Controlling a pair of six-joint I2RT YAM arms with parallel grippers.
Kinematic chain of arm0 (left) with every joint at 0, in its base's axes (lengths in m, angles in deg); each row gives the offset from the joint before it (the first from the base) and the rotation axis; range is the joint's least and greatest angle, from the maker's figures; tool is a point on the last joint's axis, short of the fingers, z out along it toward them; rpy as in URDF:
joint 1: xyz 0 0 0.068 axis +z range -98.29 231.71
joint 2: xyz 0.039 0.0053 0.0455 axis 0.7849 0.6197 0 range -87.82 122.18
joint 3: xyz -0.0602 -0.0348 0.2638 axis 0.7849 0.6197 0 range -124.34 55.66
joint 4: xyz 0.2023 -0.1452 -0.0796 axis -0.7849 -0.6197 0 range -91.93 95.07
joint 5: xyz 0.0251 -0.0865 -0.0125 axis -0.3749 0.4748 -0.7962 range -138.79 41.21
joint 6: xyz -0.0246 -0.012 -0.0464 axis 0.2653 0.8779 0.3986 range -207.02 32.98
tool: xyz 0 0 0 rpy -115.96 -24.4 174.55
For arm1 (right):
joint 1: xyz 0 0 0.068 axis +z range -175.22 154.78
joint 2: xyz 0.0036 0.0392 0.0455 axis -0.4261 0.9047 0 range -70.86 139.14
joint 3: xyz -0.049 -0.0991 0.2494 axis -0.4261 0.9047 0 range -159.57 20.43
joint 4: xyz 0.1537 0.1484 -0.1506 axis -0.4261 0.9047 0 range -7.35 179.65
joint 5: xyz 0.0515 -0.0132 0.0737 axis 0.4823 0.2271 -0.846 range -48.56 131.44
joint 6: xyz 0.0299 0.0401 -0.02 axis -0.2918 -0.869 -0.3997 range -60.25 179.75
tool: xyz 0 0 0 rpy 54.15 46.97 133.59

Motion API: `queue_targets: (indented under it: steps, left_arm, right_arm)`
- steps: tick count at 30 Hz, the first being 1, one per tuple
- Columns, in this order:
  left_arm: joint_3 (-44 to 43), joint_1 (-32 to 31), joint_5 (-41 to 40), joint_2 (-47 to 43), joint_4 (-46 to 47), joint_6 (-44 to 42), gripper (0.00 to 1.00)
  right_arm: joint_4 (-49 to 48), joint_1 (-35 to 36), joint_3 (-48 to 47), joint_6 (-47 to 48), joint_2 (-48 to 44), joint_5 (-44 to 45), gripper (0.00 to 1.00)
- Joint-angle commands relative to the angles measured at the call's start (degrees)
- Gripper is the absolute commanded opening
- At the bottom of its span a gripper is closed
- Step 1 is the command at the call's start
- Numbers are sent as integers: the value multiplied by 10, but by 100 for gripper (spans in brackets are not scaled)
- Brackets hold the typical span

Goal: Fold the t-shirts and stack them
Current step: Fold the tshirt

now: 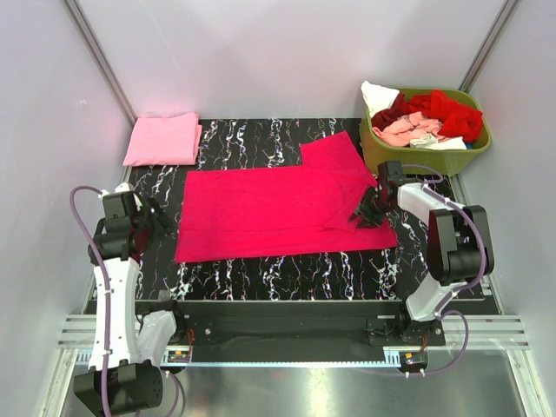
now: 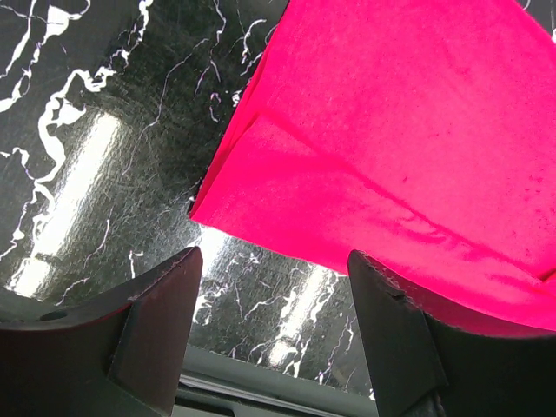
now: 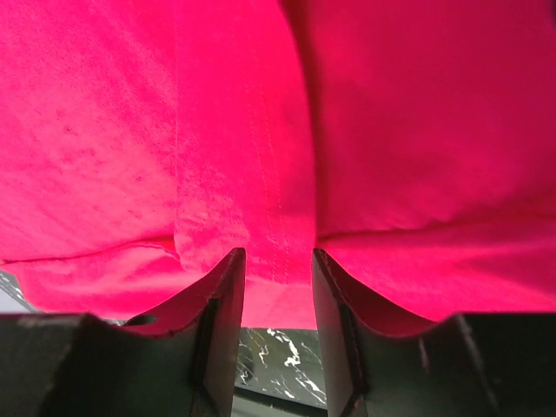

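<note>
A bright magenta-pink t-shirt (image 1: 278, 208) lies spread and partly folded on the black marble table (image 1: 261, 269). My right gripper (image 1: 369, 211) is down on its right edge. In the right wrist view the gripper (image 3: 278, 254) stands narrowly apart with the shirt's stitched hem (image 3: 261, 217) lying unpinched between its tips. My left gripper (image 1: 161, 217) is open and empty just left of the shirt. In the left wrist view the gripper (image 2: 274, 256) is just short of the shirt's folded corner (image 2: 261, 165). A folded light pink t-shirt (image 1: 162, 139) lies at the back left.
An olive-green basket (image 1: 378, 148) stands at the back right with red (image 1: 452, 111), salmon (image 1: 404, 130) and white (image 1: 378, 94) shirts heaped in it. Grey walls close in the table on three sides. A metal rail runs along the near edge.
</note>
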Motion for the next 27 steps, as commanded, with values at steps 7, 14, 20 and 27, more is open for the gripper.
queue_targets:
  steps: [7,14,20,27]
  left_arm:
    - [7,2,5,-8,22,-2,73]
    - [6,3,4,-9,23,-1,73]
    - [6,2,2,-11,23,0,73]
    - [6,2,1,-11,23,0,73]
  right_arm:
    - [-23,15,-21,-11,19,22,41]
    - [-16,15,-1,-7,-16,38,43]
    - [-23,14,14,-7,-13,29,43]
    - [-29,15,26,-11,-15,27,42]
